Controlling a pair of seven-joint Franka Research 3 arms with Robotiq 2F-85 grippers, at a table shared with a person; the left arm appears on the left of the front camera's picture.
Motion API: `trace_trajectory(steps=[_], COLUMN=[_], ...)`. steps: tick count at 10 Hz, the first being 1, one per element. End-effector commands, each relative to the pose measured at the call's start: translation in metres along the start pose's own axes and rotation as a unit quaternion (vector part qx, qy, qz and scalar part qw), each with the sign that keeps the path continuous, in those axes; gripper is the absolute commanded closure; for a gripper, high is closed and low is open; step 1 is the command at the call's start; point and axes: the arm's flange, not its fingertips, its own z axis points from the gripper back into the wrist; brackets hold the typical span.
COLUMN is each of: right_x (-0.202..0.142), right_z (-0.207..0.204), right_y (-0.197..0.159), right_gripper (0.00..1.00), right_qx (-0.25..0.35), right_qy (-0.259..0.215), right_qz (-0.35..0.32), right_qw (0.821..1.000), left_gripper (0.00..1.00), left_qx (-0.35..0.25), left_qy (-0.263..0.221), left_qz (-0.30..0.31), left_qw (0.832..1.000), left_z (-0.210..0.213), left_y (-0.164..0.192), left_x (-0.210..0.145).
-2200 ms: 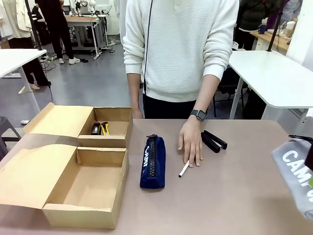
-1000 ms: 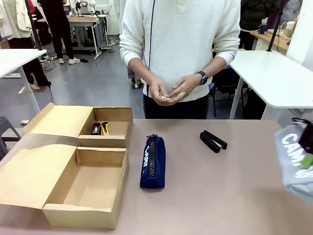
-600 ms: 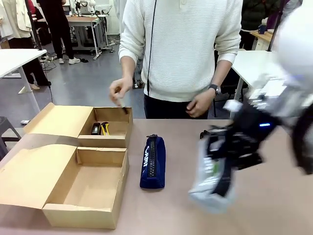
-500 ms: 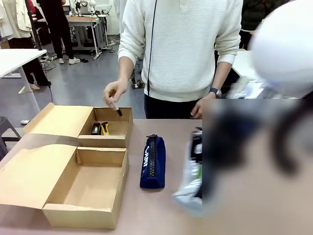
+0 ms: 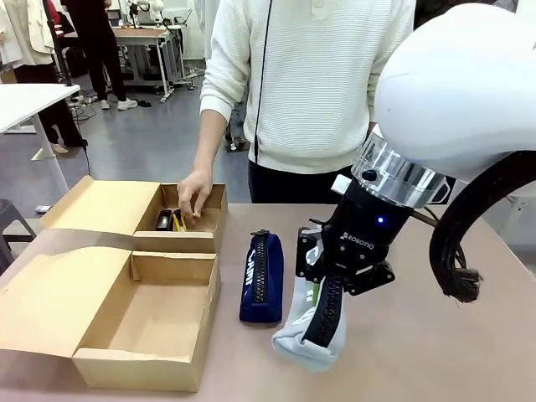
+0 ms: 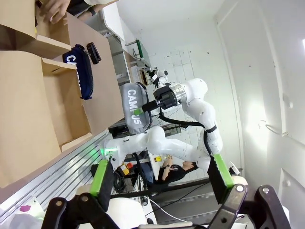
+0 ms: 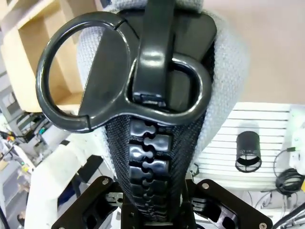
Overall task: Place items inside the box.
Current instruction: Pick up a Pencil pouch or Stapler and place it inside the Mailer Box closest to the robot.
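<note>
One grey fabric pencil case is hanging clamped in the right hand, probably needing carrying over the brown cardboard box.

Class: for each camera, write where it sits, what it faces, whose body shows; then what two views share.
Front view: between the arms, facing the person across the table; right gripper gripping the grey pencil case, person's hand at the box.
Left wrist view: beside the table, looking across it; open left gripper below.
Right wrist view: hard against that case's zip; own gripper below.
Shared: front and left wrist views both show the navy pencil case.
</note>
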Motion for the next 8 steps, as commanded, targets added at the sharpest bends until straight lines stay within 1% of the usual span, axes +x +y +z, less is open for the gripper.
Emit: trace_trajectory(steps=[1,2,3,4,5,7,8], right_x=[-0.005,0.005,0.013,0.016,0.012,0.003,-0.006], right_z=[-0.012,-0.021,-0.033,-0.049,-0.068,-0.107,-0.127], right_y=[0.028,0.067,0.109,0.15,0.184,0.237,0.253], right_gripper=[0.93,0.93,0.93,0.93,0.93,0.93,0.93], right_qx=[0.036,0.06,0.058,0.048,0.027,-0.009,-0.028], right_qy=[-0.044,-0.037,-0.021,-0.004,0.009,-0.01,-0.015], right_qz=[-0.023,0.012,0.01,0.039,0.043,0.049,0.058], right_qw=[0.998,0.997,0.998,0.998,0.999,0.999,0.998], left_gripper=[0.0,0.0,0.0,0.0,0.0,0.0,0.0], left_qx=[-0.008,-0.008,-0.008,-0.008,-0.008,-0.008,-0.008], left_qy=[-0.003,-0.003,-0.003,-0.003,-0.003,-0.003,-0.003], left_qz=[-0.01,-0.01,-0.01,-0.01,-0.01,-0.01,-0.01], left_qw=[1.0,1.0,1.0,1.0,1.0,1.0,1.0], left_z=[0.0,0.0,0.0,0.0,0.0,0.0,0.0], left_y=[-0.002,-0.002,-0.002,-0.002,-0.002,-0.002,-0.002], left_x=[0.0,0.0,0.0,0.0,0.0,0.0,0.0])
